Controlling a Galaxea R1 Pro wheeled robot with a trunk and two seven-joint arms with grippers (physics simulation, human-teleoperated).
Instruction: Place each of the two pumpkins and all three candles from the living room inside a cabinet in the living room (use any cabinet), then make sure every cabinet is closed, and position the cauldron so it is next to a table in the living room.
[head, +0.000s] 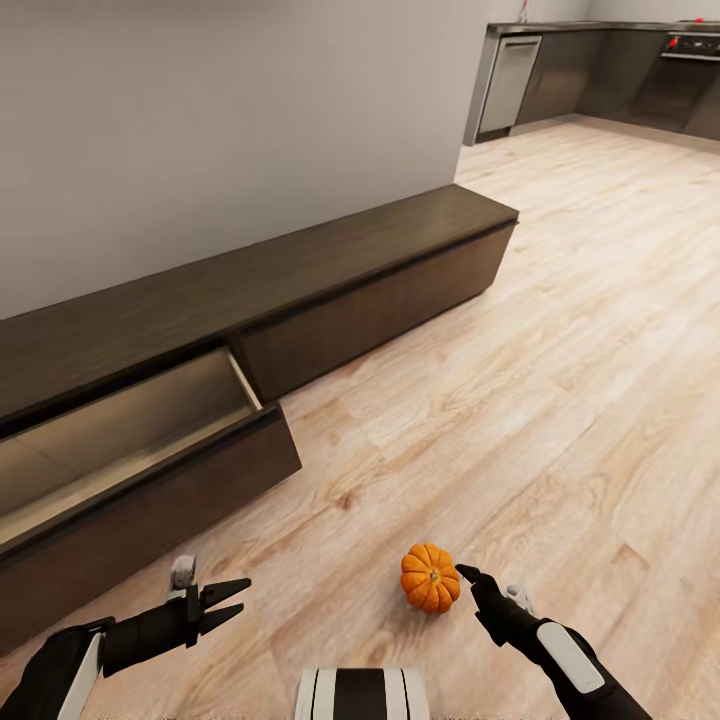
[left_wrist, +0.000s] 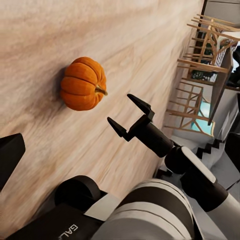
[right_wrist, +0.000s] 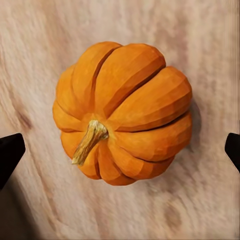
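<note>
From the head camera, I see one orange pumpkin (head: 430, 578) resting on the pale wood floor (head: 560, 400), just ahead of my right gripper (head: 472, 577). The left gripper (head: 228, 600) hovers well off to the other side, its two fingers spread and holding nothing. Beyond it the long dark cabinet (head: 380, 300) runs along the wall, with one drawer (head: 140, 440) pulled out, its beige inside bare.

From the left wrist camera, the pumpkin (left_wrist: 83, 83) lies on the floor just beside the right gripper (left_wrist: 129, 114), whose two fingers stand apart and point towards it.

From the right wrist camera, I look straight down on the pumpkin (right_wrist: 123, 113), stem up, centred between two dark fingertips (right_wrist: 10, 152) set wide of it and not touching. The right arm is clearly the nearer; I judge a straight descent would bracket it.
</note>
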